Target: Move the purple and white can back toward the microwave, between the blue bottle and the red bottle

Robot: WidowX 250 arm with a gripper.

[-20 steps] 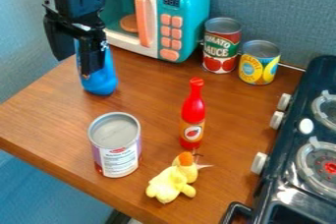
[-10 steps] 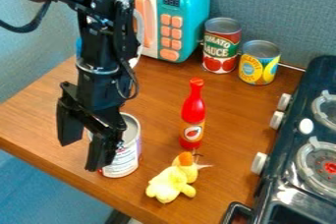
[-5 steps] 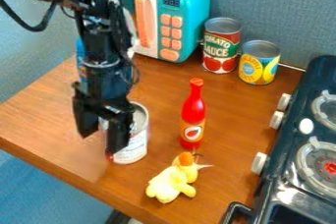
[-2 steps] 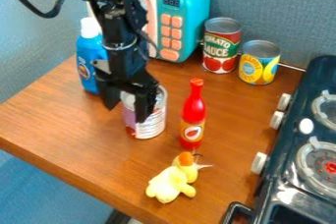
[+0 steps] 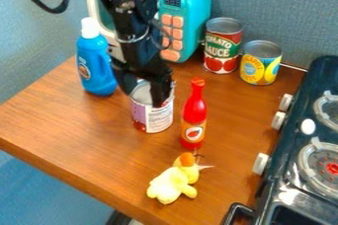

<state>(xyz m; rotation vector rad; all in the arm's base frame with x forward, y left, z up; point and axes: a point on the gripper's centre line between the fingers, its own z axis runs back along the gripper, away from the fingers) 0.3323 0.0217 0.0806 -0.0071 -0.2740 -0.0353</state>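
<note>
Shows a claw [image 5: 142,99], open, with fingers parted against a can [image 5: 158,117], upright on the counter [image 5: 72,125] just beneath. Seems well along: already moved across the counter, contact not yet released. Compared with the earlier frame, both farther back, nearer the red bottle [image 5: 194,113] beside the claw and farther from the yellow toy [image 5: 170,183].

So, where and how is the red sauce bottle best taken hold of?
Probably by its upper body, coming from above: the red sauce bottle stands upright, slim below the narrow neck, and the purple-labelled can close beside it crowds one side.
</note>
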